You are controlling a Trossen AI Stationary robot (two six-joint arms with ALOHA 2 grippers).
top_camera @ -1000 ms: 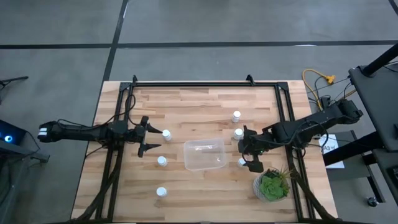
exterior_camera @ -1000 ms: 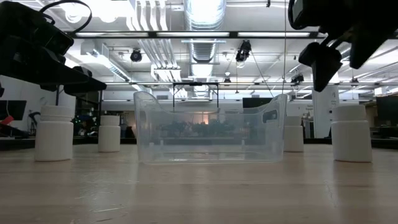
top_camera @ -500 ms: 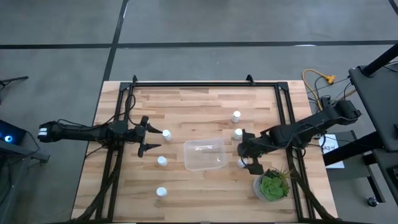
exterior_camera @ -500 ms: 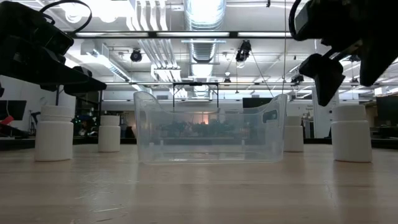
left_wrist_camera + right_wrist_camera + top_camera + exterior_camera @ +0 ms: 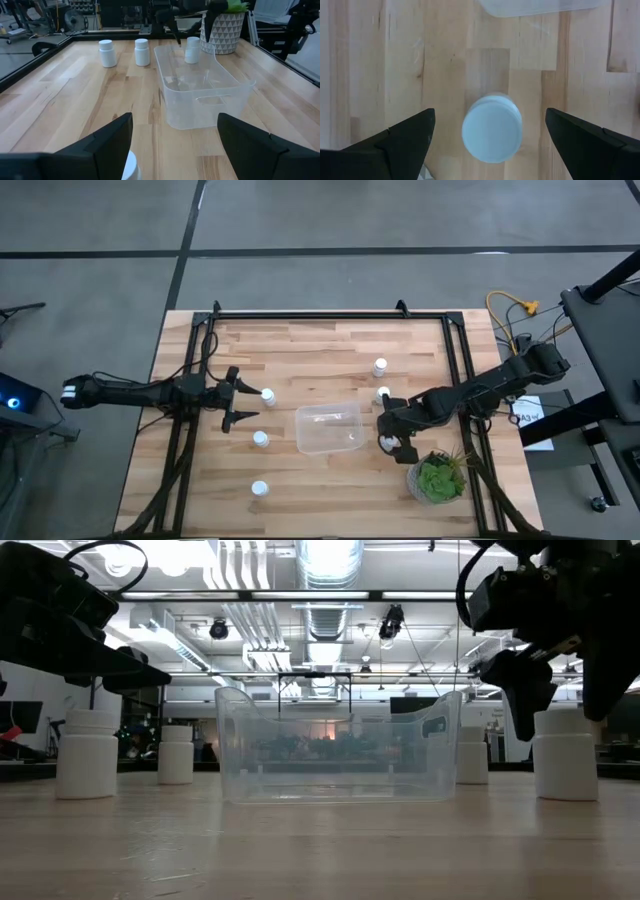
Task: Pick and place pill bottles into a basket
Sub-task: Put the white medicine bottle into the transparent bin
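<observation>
Right tool (image 5: 492, 145) spread wide, pill bottle (image 5: 492, 128) centred directly below.

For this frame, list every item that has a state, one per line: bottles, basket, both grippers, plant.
pill bottles: six, all upright and capped, on the table, none in the basket
basket: upright, empty
right gripper: open, pointing down over the bottle between basket and plant, not gripping it
left gripper: open, holding nothing, with a bottle just ahead of it
potted plant: upright, near the table's right edge
</observation>
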